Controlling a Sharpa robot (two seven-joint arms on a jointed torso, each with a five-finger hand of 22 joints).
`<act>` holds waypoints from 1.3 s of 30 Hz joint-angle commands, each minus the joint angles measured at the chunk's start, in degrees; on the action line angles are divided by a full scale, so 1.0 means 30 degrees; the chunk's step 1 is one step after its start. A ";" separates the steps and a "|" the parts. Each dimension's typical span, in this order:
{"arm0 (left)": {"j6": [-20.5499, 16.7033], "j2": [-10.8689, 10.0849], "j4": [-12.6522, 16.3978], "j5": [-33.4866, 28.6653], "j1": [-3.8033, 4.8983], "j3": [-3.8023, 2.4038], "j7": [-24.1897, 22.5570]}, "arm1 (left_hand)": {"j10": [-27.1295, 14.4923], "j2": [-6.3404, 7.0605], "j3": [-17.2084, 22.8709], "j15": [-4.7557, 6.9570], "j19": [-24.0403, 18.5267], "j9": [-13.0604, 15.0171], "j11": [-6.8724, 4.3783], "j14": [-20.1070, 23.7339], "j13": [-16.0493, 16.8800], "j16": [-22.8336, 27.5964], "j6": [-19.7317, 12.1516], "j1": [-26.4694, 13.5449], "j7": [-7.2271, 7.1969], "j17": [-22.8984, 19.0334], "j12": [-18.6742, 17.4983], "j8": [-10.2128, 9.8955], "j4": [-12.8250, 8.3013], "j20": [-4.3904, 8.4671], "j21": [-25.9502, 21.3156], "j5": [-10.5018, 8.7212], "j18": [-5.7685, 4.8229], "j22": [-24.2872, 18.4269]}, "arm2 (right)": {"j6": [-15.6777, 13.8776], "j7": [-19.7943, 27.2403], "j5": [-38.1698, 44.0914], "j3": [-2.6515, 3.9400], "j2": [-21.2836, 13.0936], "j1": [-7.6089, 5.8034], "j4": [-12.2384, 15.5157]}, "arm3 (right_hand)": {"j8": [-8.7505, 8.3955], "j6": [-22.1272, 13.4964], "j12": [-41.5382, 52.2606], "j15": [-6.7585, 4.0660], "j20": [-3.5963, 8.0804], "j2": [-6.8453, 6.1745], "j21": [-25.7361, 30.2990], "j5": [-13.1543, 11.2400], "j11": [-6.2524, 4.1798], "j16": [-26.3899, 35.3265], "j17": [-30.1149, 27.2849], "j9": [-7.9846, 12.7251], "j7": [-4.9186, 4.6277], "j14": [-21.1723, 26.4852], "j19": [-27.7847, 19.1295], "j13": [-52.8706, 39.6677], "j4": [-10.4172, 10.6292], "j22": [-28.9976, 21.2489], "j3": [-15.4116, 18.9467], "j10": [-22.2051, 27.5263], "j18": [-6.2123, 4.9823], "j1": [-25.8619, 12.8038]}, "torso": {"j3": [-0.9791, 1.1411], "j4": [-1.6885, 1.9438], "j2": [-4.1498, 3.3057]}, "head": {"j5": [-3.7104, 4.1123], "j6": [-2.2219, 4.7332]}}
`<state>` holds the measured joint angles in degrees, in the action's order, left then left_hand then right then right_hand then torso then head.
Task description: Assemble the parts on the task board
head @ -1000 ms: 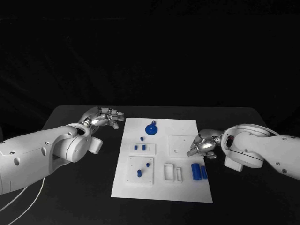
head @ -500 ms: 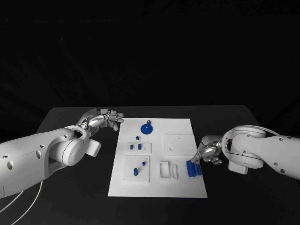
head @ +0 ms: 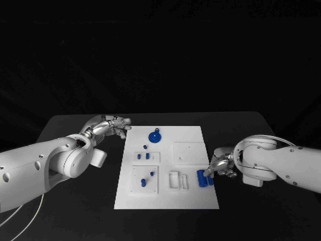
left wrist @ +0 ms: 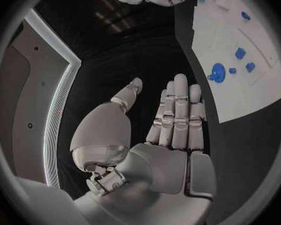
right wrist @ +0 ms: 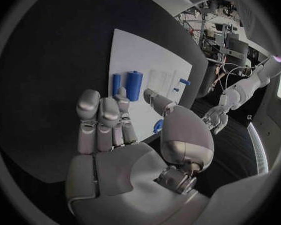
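The white task board [head: 168,198] lies in the middle of the black table. On it are a round blue part with a knob [head: 155,137], small blue parts [head: 145,156] and two blue cylinders [head: 204,178] near its right edge. My right hand [head: 219,167] hovers at that edge beside the cylinders [right wrist: 133,85], its fingers [right wrist: 103,120] partly curled and holding nothing. My left hand [head: 110,125] is off the board's far left corner, fingers [left wrist: 177,110] extended and empty. The round part [left wrist: 217,72] lies ahead of it on the board [left wrist: 253,92].
A raised square plate [head: 189,152] and two white rectangular slots [head: 179,181] sit on the board. A second raised plate [head: 145,179] at the near left carries two small blue parts. Black table surrounds the board on all sides.
The camera has shifted a little. My right hand has moved along the board's right edge from beside the square plate toward the two blue cylinders. The left hand stays where it was.
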<state>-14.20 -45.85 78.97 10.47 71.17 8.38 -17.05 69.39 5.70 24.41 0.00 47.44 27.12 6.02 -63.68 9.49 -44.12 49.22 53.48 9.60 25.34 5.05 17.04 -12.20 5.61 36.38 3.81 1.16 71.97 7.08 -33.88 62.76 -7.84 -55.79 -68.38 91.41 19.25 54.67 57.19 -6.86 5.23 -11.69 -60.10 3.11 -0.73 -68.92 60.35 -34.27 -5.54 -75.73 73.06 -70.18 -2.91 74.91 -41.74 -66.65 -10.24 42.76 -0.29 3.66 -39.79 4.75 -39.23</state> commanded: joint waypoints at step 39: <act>0.0589 -0.0093 0.0125 -0.0473 -0.0011 0.0013 -0.0459 | -0.0136 -0.0145 -0.0627 0.0012 0.0130 -0.0116 0.0018 -0.0130 0.0009 0.0237 -0.0213 -0.0780 0.0015 0.0176 -0.0058 0.0052 0.0069 0.0024 -0.0298 -0.0100 0.0441 0.0038 | -0.2346 0.0164 0.1198 -0.0134 0.2912 0.1449 -0.1309 | -0.0525 -0.0483 0.0002 0.0090 0.0156 -0.0627 -0.0166 -0.0101 0.0121 -0.0052 -0.0032 0.0102 -0.0185 0.0082 -0.0154 -0.0178 0.0782 0.0316 -0.0095 0.0210 -0.1588 -0.1108 | -0.0096 -0.0029 -0.0025 | -0.0295 -0.0160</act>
<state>-13.37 -46.16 79.20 9.44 71.12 8.45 -17.66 69.39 5.28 22.84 0.00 47.42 26.82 5.99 -63.68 9.47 -43.70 49.02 51.56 9.80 25.82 5.05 17.04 -11.89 5.59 35.83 3.82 1.74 72.00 0.89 -33.71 65.48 -8.09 -47.24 -64.28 87.67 17.74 53.59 57.16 -6.73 5.31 -13.42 -60.35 3.11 -0.51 -68.91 60.33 -34.29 -6.00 -75.83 72.75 -70.67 -0.85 74.91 -42.04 -66.44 -10.22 39.98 -0.55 3.63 -39.88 3.96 -39.64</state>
